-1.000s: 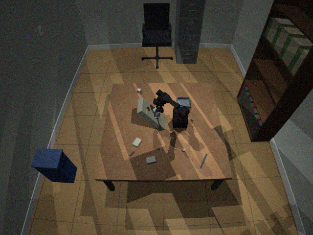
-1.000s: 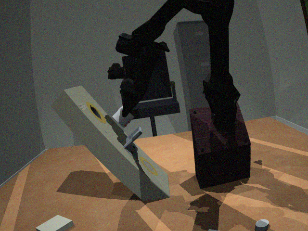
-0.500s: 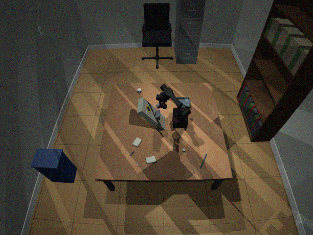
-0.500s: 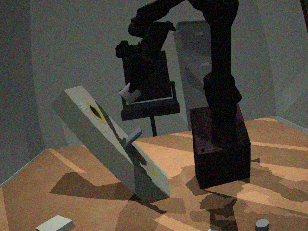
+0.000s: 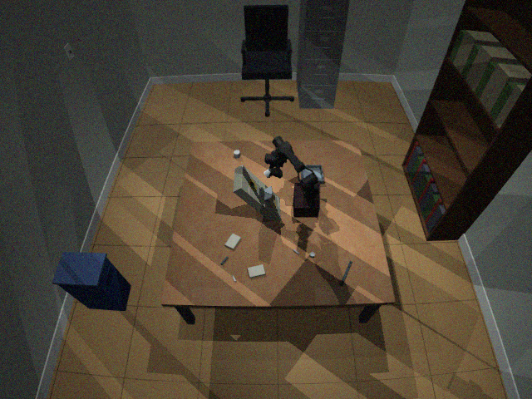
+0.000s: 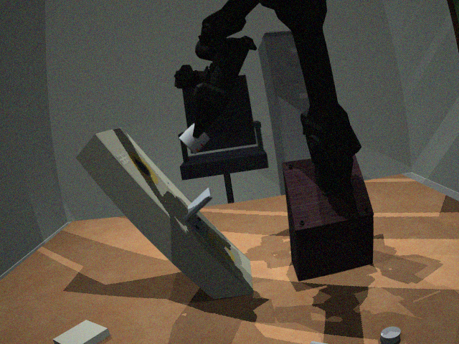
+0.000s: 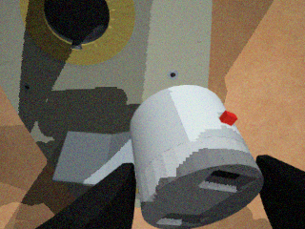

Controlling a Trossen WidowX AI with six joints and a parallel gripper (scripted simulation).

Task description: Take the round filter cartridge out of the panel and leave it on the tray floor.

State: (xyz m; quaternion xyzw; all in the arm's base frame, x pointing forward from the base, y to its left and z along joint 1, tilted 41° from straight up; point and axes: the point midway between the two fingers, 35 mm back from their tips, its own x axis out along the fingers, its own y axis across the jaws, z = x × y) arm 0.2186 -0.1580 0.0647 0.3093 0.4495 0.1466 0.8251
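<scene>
The filter cartridge (image 5: 267, 173) (image 6: 190, 139) (image 7: 183, 124) is a white cylinder with a red tab on its side and two slots in its grey end face. My gripper (image 7: 196, 170) is shut on it, with one dark finger on each side. The cartridge is out of the slanted grey service panel (image 5: 243, 186) (image 6: 125, 196) (image 7: 181, 43) and is held in the air, clear of it. A dark round hole with a yellow ring (image 6: 154, 179) (image 7: 123, 29) shows in the panel face. The tray (image 5: 317, 173) is behind the robot's base, partly hidden by the arm.
A pale flat bracket (image 5: 268, 192) (image 6: 199, 203) (image 7: 81, 155) sticks out from the panel face. The dark base block (image 5: 306, 204) (image 6: 333, 244) stands right of the panel. A small white cylinder (image 5: 236, 153) stands behind the panel. Two pale blocks (image 5: 233, 241) (image 5: 256, 271) lie in front.
</scene>
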